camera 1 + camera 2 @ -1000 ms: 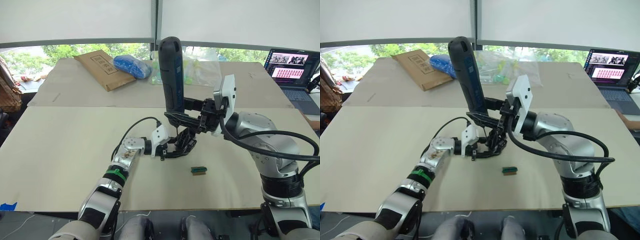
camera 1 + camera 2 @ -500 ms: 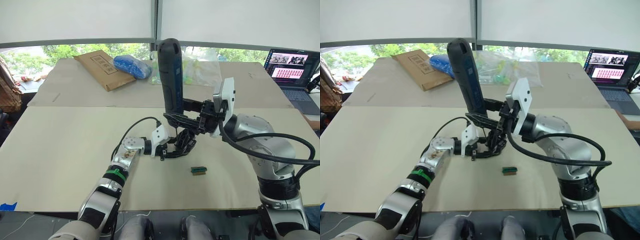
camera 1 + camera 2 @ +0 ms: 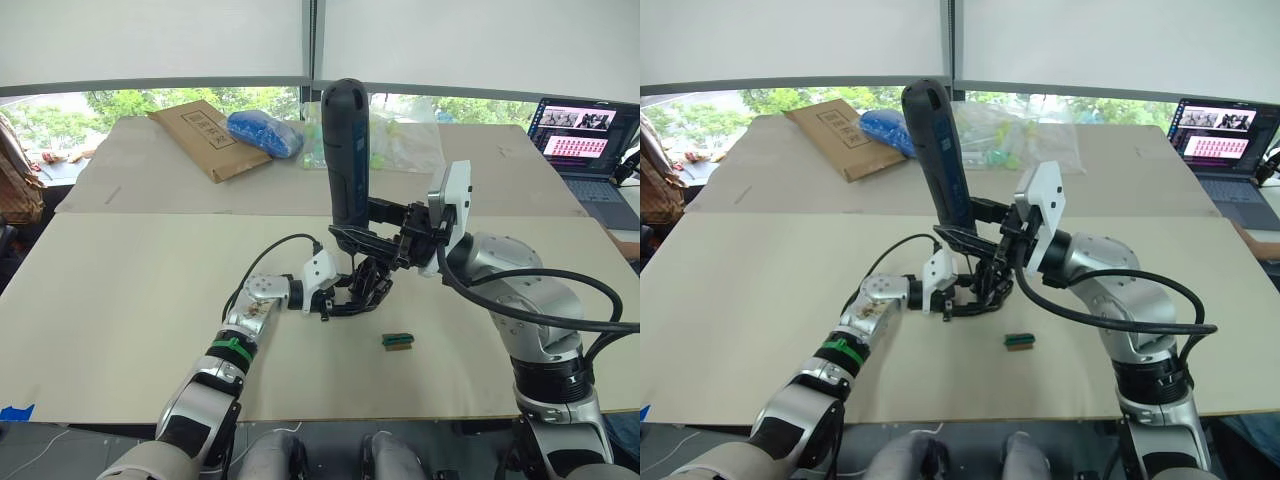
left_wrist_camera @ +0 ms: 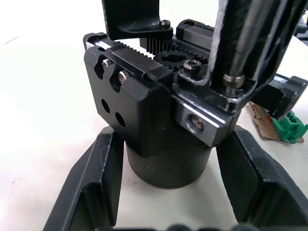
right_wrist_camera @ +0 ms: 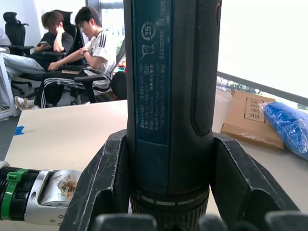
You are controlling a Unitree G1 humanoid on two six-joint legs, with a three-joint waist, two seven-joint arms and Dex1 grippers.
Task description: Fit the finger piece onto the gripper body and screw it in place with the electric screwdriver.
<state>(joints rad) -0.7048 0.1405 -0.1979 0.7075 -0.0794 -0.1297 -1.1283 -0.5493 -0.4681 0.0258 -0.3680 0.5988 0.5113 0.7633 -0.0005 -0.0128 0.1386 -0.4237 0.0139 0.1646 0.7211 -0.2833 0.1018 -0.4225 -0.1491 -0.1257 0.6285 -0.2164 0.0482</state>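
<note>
Centre of the frame: the right gripper is clamped on the upright screwdriver, bit pointing straight down at the gripper body; the left gripper, fingers closed around its round base, steadies it directly beneath.

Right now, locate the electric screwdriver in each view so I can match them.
Left eye view: electric screwdriver upright, centre, in the right gripper.
Right eye view: left of centre, tilted.
Left wrist view: its bit over the gripper body.
Right wrist view: casing between the fingers.
Shared landmark: brown cardboard box.
</note>
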